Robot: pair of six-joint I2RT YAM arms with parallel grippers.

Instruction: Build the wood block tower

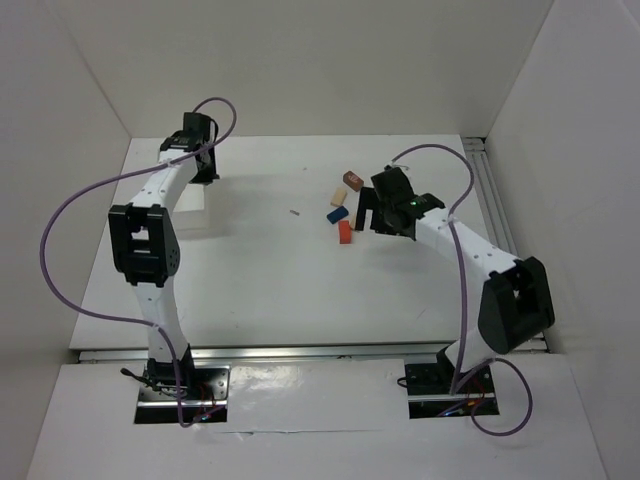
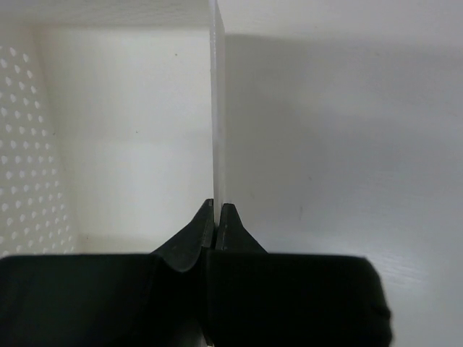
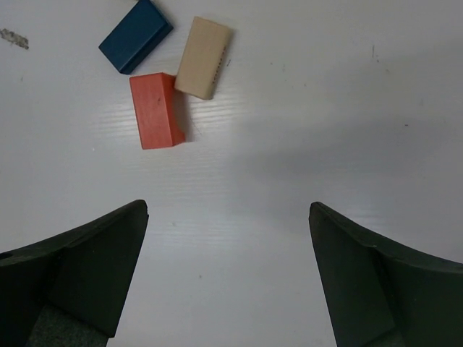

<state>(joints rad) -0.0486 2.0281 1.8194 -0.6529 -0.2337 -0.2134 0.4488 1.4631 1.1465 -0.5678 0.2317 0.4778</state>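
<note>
White translucent plastic is what the left gripper point(image 2: 218, 207) has hold of: its jaws are pinched tight on the thin upright wall of the tub point(image 1: 195, 215), nowhere near the blocks. If that arm swings while clamped, I judge the light tub would drag or tip with it.

Well to the right of that gripper, five small blocks lie flat and loose on the surface point(image 1: 260, 290), none stacked. From the right wrist, the blue block point(image 3: 135, 35), orange-red block point(image 3: 155, 110) and a pale block point(image 3: 203, 58) sit ahead of the fingers and off toward the left one, not between them. The orange-red and pale blocks appear to touch at a corner. The brown block point(image 1: 353, 180) is outside that view, close beside the gripper body seen from above.

The right gripper point(image 3: 228, 210) hangs with jaws spread wide and nothing in them. Going straight down, it would likely close on bare surface. Shifted over the cluster, such wide jaws could shove a neighbour or trap two blocks, and the hidden brown block could get knocked
</note>
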